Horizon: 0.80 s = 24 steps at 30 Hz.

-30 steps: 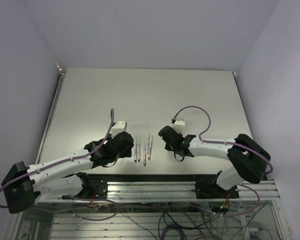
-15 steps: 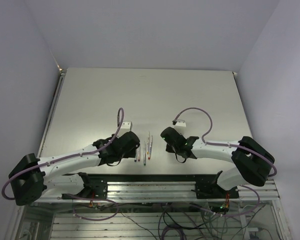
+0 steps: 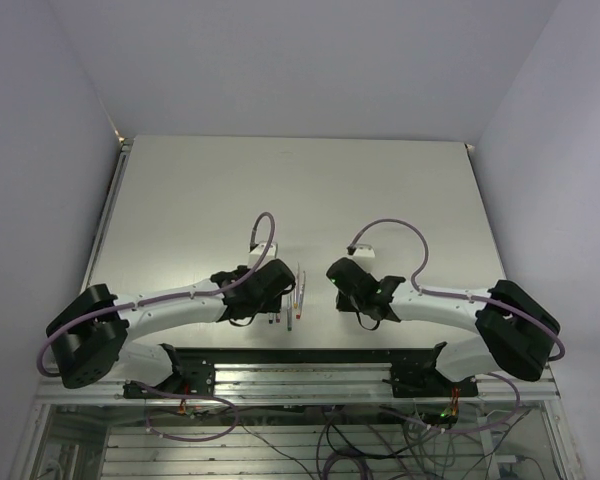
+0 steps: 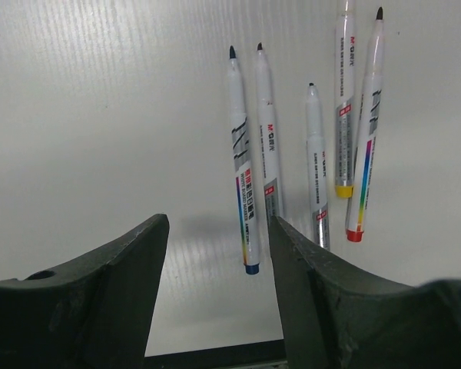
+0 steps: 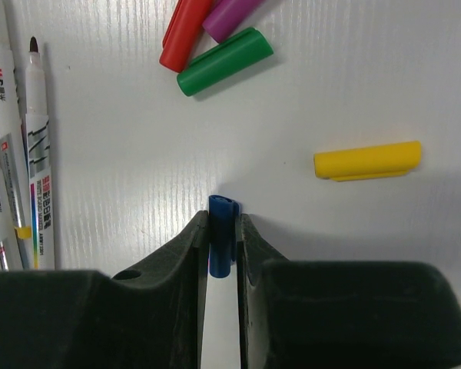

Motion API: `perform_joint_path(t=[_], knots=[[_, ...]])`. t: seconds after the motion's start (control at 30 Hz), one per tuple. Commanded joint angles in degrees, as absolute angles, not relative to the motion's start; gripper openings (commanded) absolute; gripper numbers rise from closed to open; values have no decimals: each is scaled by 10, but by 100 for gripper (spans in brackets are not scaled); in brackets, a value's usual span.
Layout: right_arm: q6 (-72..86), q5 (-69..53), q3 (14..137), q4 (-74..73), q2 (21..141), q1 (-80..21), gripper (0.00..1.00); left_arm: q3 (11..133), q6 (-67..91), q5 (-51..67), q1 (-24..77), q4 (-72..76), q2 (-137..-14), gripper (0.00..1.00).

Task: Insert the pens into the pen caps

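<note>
On your left, the left gripper [image 4: 219,231] hangs open above the worktop [image 4: 100,115], its dark jaws set wide apart just short of the row of five pens. The blue-ended pen [image 4: 242,169] lies nearest the gap, with its dark tip pointing away from you. Going right, there are two more pens, then the yellow-ended pen [image 4: 343,100] and the red-ended pen [image 4: 366,131].

The step looks like picking up that blue-ended pen. Centre the gap over its barrel, come down straight, and close near the middle so that the writing tip stays free. The barrels are smooth, round and glossy, and the worktop is finely ribbed, so a nudge from one side would probably roll the pen into the one next to it.

On your right, the right gripper [image 5: 223,223] is clamped on the blue cap [image 5: 222,207], whose end pokes out past the fingertips. The red cap [image 5: 186,34], purple cap [image 5: 230,15], green cap [image 5: 224,61] and yellow cap [image 5: 367,161] lie loose on the worktop. They are short, shiny plastic pieces with clips. I cannot tell which end of the blue cap is open, so check that before bringing the pen to it.
</note>
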<state>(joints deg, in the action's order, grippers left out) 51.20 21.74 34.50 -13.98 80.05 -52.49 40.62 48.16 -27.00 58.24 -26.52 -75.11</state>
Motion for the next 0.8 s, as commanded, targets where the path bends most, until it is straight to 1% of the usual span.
perform_joint_path(t=[0.0,0.37,0.77], knots=[[502,197,322,-171,791,-527,0,425,475,-277,582,-230,-770,66],[502,185,319,-167,782,-527,0,412,460,-254,544,-218,-774,61],[509,199,325,-176,787,-528,0,415,458,-231,540,-195,-803,58]])
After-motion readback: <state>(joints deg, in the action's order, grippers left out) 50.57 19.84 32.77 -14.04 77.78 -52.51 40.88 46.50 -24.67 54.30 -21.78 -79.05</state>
